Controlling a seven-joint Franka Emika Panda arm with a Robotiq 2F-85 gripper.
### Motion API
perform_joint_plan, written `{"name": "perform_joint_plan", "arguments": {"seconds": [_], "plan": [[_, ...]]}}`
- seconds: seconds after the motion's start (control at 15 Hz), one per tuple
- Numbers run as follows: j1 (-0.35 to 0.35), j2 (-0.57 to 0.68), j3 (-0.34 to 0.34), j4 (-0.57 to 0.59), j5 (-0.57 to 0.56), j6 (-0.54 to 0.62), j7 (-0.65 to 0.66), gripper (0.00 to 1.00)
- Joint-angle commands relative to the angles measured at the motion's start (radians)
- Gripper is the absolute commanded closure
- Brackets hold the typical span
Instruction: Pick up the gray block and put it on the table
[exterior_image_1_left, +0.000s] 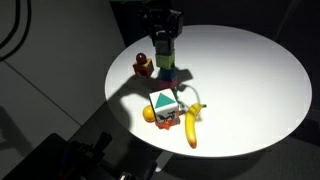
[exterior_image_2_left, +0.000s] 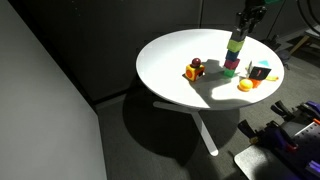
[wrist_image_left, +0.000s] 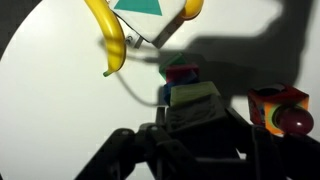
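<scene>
The gray block sits between my gripper's fingers at the top of a stack of coloured blocks on the round white table. A lime-green cube lies directly under it, with blue and red blocks lower down. In both exterior views the gripper comes straight down onto the stack. The fingers press on both sides of the gray block. Whether it is lifted off the green cube is not clear.
A banana, a white block with a green triangle and an orange fruit lie close in front of the stack. A red-orange toy stands beside it. The table's edge is near.
</scene>
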Motion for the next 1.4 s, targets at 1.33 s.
{"name": "perform_joint_plan", "arguments": {"seconds": [1.33], "plan": [[0.065,-0.100,0.050,-0.053,-0.055,-0.026,0.000,0.66]]}}
